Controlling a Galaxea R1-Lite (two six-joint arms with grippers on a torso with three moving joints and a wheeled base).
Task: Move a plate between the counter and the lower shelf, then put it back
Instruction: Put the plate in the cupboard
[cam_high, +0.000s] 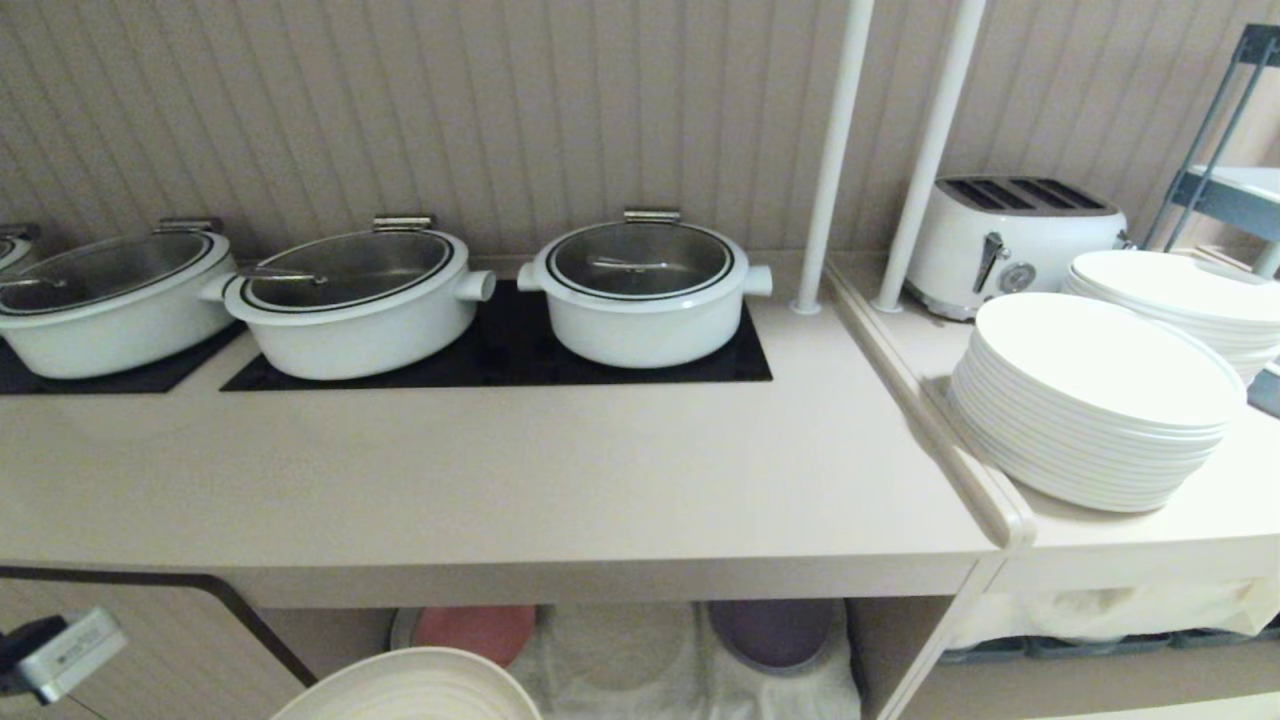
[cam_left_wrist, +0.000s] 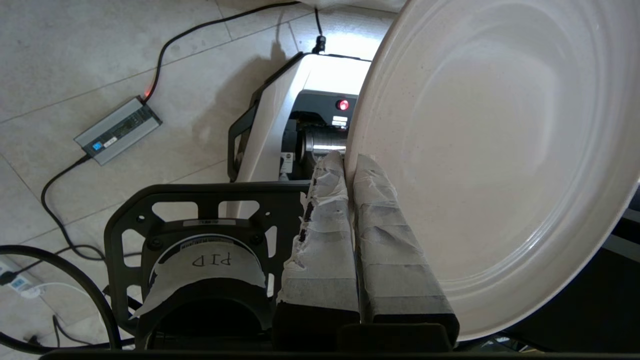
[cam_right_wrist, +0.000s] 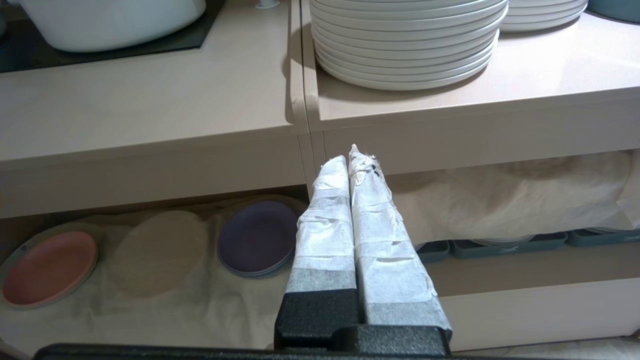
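A: Left wrist view: the plate (cam_left_wrist: 500, 165) is seen pinched by its rim between the taped fingers (cam_left_wrist: 325, 235) of the left gripper (cam_left_wrist: 350, 162), which are closed tight on it. It is held in the air over the floor, below and in front of the counter (cam_high: 560, 480), tilted rather than level.

B: How should the step be done well?

A: The carry is judged to be toward one of the two surfaces; which one cannot be told. The rim grip is thin, so the plate should be levelled and moved slowly. The counter's thick front edge must be cleared before anything is set down. If the shelf (cam_right_wrist: 165, 300) is meant, the pale beige plate between the pink plate (cam_right_wrist: 47, 267) and the purple plate (cam_right_wrist: 257, 237) should be aimed for.

B: And the right gripper (cam_right_wrist: 352, 160)?

A: It is parked in front of the shelf, fingers pressed together with nothing held.

B: What is held in the containers?

A: Three white pots (cam_high: 645, 295) stand lidded on the black hob (cam_high: 500, 350); through the glass lids no contents can be made out. The shelf holds the pink, beige and purple plates. White plates (cam_high: 1095, 400) are stacked on the adjoining top.
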